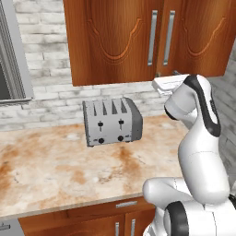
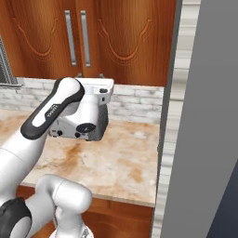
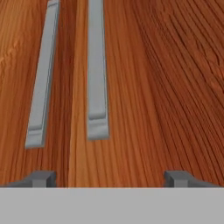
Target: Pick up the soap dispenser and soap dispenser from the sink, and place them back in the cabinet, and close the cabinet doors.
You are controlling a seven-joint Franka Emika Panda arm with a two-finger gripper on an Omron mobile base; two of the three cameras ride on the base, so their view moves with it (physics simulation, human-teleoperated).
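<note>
Whitish brick wall [image 1: 50, 99] behind a mottled tan stone counter [image 1: 60, 170]. Grey window frame [image 1: 14, 60] at left. Wooden fronts [image 1: 92, 220] with short silver handles under the counter; grey panel [image 2: 195, 139] at right.

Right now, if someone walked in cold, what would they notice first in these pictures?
Probably the two reddish-brown cabinet doors, shut, their long silver handles side by side above the counter. Next, the steel toaster against the brick wall on the marbled counter. The open gripper faces the doors just below the handles.
</note>
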